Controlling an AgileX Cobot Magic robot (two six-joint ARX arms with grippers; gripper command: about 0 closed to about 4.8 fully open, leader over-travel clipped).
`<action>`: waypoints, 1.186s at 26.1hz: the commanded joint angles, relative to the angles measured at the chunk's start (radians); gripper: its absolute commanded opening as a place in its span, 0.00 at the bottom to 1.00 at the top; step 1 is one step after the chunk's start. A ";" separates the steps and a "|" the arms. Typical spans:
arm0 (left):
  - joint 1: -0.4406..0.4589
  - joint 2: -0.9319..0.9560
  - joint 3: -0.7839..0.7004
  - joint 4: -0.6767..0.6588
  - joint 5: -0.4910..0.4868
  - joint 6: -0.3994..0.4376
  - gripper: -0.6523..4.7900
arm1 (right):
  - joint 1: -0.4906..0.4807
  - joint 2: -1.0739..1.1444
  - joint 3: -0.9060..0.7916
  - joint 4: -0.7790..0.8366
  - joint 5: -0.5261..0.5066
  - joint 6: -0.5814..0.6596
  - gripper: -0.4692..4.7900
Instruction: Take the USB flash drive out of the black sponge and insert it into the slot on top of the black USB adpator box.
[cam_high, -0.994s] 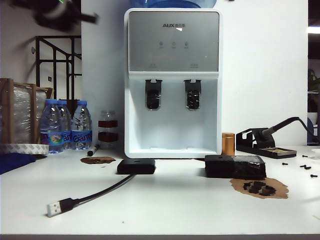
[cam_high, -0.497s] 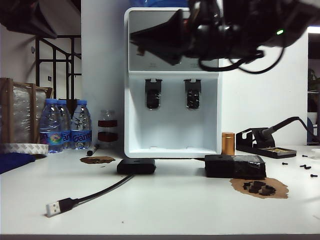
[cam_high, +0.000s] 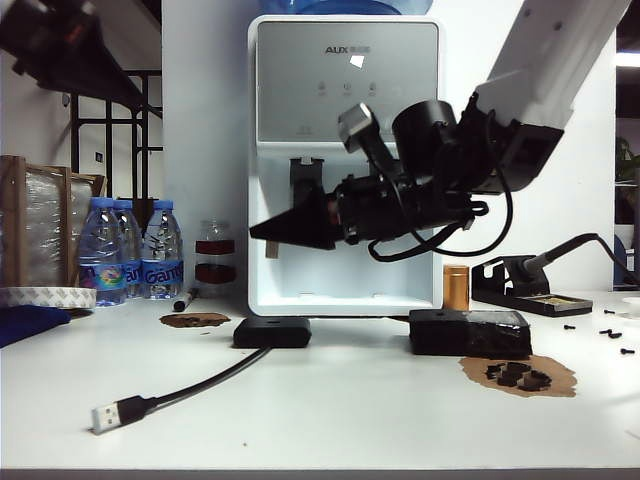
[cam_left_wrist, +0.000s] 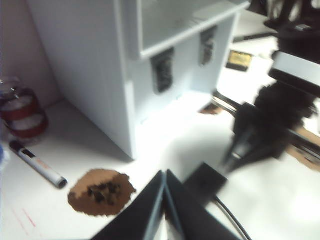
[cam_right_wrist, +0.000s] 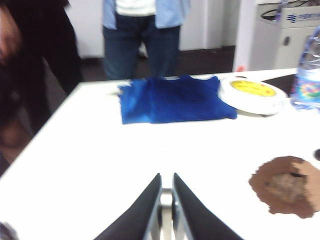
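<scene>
Exterior view, cable plug (cam_high: 109, 416): you see it lower left, nearest the camera, lying loose on the white table (cam_high: 340, 420).
Adaptor: the black USB adpator box (cam_high: 272, 332) sits centre-left, top face clear for insertion.
Sponge: the black sponge (cam_high: 470, 332) lies centre-right, apart from the box.
Drive: the USB flash drive is out of the foam, held in the right gripper.
Right gripper (cam_high: 262, 231): mid-frame above the box, jaws closed on the drive.
Left gripper (cam_left_wrist: 165, 181): its arm is cut off upper left; fingers closed, nothing between.

Right gripper (cam_left_wrist: 165, 186) above black USB adpator box (cam_left_wrist: 204, 183)
</scene>
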 joint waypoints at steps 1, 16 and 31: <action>0.001 -0.049 0.002 -0.088 0.049 0.064 0.11 | 0.003 0.011 0.042 -0.085 0.023 -0.138 0.08; 0.145 -0.113 -0.072 -0.220 0.136 0.185 0.11 | -0.017 0.094 0.105 -0.224 -0.013 -0.204 0.08; 0.159 -0.116 -0.072 -0.235 0.177 0.203 0.11 | -0.008 0.200 0.244 -0.185 0.016 -0.173 0.08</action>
